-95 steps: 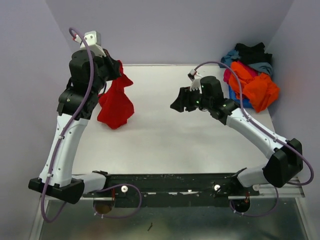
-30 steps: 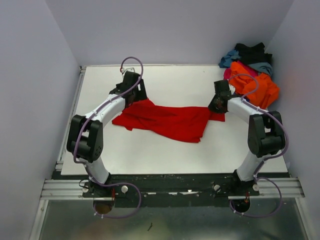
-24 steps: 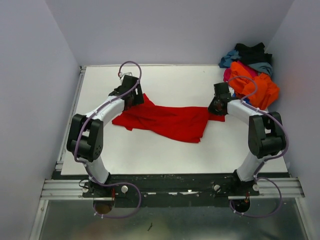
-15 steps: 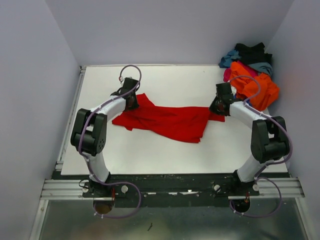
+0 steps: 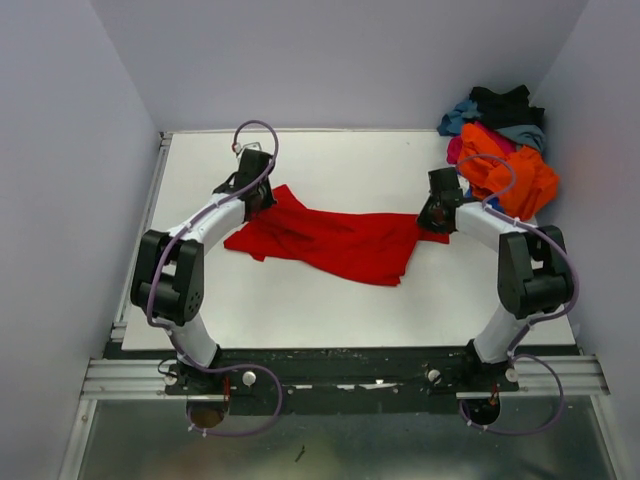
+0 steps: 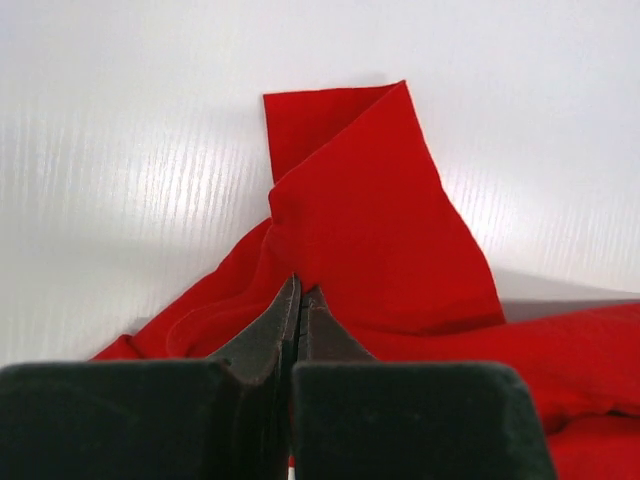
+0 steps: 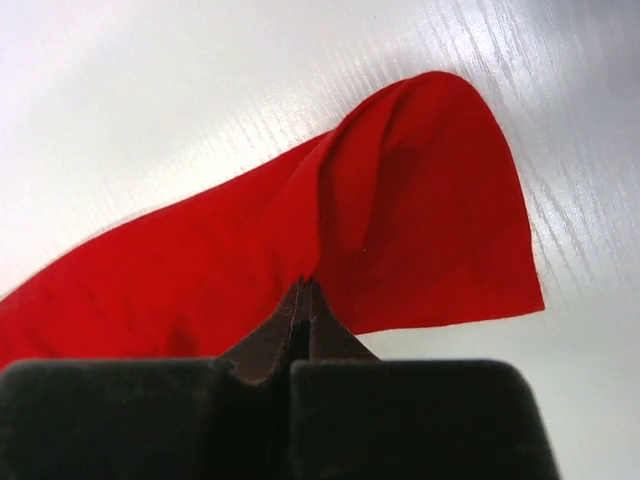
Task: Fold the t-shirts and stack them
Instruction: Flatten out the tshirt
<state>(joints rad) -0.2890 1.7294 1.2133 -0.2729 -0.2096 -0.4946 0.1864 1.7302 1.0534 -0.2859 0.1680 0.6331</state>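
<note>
The left gripper (image 6: 298, 296) is clenched on a fold of the red shirt (image 5: 335, 240), its fingers pressed together with cloth pinched between the tips. It sits low over the tabletop (image 5: 340, 160), toward the far left corner. The right gripper (image 7: 303, 292) is likewise closed on the shirt's other end, near the right edge, with a rounded flap of cloth lying just beyond its tips. Between the two, the red shirt lies in a long, wrinkled band across the middle of the tabletop. A pointed flap sticks out past the left gripper toward the far edge, and a wider part sags toward the near edge. In the far right corner sits a pile (image 5: 505, 150) of other shirts: an orange shirt (image 5: 515, 175) in front, just beside the right arm, a black shirt (image 5: 505, 100) at the back, and grey-blue and magenta cloth among them. The tabletop is white and glossy; pale lilac walls close it in on three sides
</note>
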